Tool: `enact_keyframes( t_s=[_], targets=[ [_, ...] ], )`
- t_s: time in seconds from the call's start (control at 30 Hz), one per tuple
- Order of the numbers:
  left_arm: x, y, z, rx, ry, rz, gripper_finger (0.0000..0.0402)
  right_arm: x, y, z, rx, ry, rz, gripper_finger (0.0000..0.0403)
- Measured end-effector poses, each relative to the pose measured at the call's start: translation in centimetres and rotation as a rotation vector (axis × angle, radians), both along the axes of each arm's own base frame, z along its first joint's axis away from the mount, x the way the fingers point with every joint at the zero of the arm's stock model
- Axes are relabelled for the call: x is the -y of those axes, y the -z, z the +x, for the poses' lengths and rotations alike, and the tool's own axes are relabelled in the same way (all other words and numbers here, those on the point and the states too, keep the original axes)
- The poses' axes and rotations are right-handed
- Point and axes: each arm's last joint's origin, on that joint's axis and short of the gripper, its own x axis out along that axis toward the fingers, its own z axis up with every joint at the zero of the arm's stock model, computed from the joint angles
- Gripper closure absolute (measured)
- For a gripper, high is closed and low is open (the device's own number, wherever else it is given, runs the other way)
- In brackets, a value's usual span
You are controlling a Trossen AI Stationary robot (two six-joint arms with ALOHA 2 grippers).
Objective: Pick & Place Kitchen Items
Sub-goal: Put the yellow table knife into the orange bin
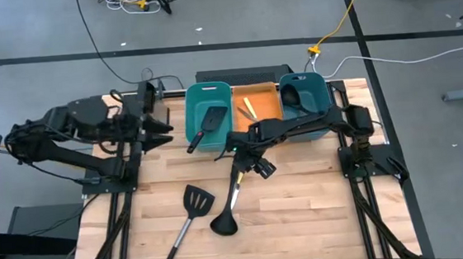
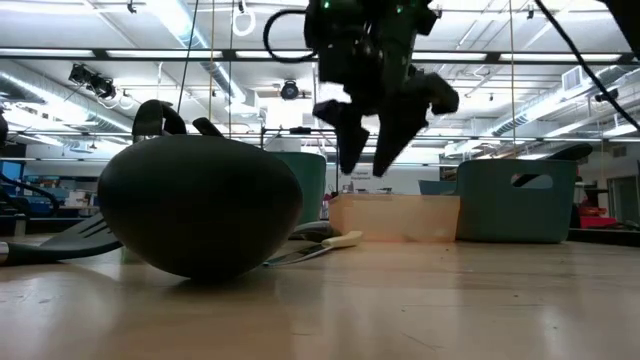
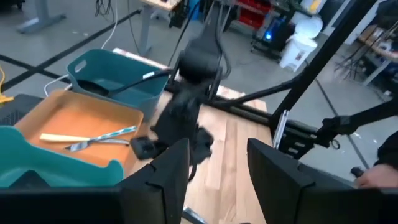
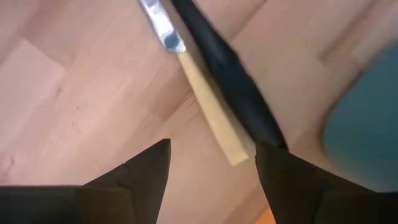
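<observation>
**Right tool spread above a ladle handle and a cream-handled utensil**

Landmark: the orange bin [image 1: 261, 104] at the tabletop's [image 1: 304, 215] far edge.

Nearest the camera in the low view, a black ladle [image 2: 200, 205] lies bowl-down on the pale wood planks, filling much of that picture. From above, this ladle [image 1: 227, 217] sits well in front of the orange bin, its handle running up toward it. Just beside it on the left lies a black slotted spatula [image 1: 194, 205], handle pointing to the near edge.

The right tool [image 1: 249, 163] hangs between the ladle bowl and the orange bin, its fingers [image 4: 146, 168] spread apart and holding nothing. Below them the right wrist view shows the dark ladle handle touching a cream-handled, metal-bladed utensil [image 4: 208, 112].

Inside the orange bin lie a yellow-handled utensil and a grey metal fork. The teal bin [image 1: 210, 115] to its left holds another spatula [image 1: 206, 125]; the teal bin [image 1: 305, 99] to its right holds a ladle [image 3: 118, 87].

The left tool [image 1: 159, 128] waits left of the teal bin, fingers [image 3: 161, 180] parted and empty.

Beyond lie grey floor, cables, ceiling lights and shelving. No writing is readable.
</observation>
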Motion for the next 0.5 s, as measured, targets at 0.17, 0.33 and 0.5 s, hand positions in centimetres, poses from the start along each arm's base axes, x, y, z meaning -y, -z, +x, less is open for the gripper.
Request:
enact_keyframes(
  t_s=[0.17,0.33,0.5],
  targets=[
    [-0.1,-0.2,-0.5,0.013,-0.002,0.002,0.0235,0.1,1.9,0.6,-0.044,-0.030,-0.027,0.0175],
    [-0.1,-0.1,-0.5,0.009,0.003,0.016,0.0235,0.1,2.9,1.0,-0.046,-0.043,-0.030,0.0182],
    [-0.1,-0.1,-0.5,0.005,0.005,0.024,0.0235,0.1,3.6,1.4,-0.037,-0.081,-0.039,0.0181]
  ],
)
